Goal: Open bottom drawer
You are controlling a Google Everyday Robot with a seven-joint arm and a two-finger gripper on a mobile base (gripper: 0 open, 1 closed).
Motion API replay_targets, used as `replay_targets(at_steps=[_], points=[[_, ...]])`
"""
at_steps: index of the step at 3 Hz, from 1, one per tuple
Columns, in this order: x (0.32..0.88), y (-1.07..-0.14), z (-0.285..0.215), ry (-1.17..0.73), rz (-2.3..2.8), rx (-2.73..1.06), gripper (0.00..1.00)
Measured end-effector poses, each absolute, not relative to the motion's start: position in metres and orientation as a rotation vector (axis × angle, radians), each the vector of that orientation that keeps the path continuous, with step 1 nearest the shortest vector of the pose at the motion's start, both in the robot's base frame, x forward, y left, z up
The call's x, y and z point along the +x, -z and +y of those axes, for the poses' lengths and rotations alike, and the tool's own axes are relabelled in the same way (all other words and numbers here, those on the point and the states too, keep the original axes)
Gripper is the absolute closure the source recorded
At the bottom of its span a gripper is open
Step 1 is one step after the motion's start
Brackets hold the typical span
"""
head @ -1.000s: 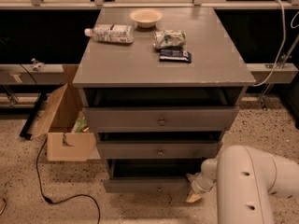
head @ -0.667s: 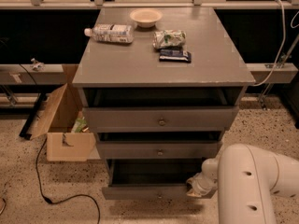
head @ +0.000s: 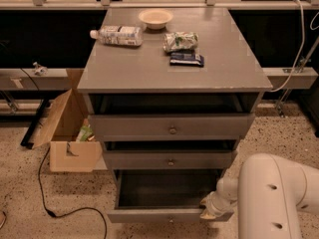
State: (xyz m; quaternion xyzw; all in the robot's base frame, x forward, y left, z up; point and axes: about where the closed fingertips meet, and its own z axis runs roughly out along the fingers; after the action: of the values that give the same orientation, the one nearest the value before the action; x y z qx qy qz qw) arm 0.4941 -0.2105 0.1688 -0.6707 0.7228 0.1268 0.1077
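The bottom drawer of the grey cabinet is pulled out toward me, and its dark empty inside shows. Its grey front has a small round knob at the lower edge of the view. My gripper is at the drawer front's right end, at the end of my white arm. The arm hides part of the gripper. The middle drawer and top drawer above stand slightly out.
On the cabinet top lie a plastic bottle, a bowl, a green bag and a dark packet. An open cardboard box stands to the left. A black cable runs over the speckled floor.
The bottom drawer has slid out further toward me, and its inside is more exposed. My gripper has moved back with the drawer's right end.
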Motion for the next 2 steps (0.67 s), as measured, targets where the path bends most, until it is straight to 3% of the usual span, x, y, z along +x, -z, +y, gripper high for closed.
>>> replay_targets(at_steps=[2], points=[[0.469,-0.168,-0.2033,-0.371,2.11,-1.936,1.0]])
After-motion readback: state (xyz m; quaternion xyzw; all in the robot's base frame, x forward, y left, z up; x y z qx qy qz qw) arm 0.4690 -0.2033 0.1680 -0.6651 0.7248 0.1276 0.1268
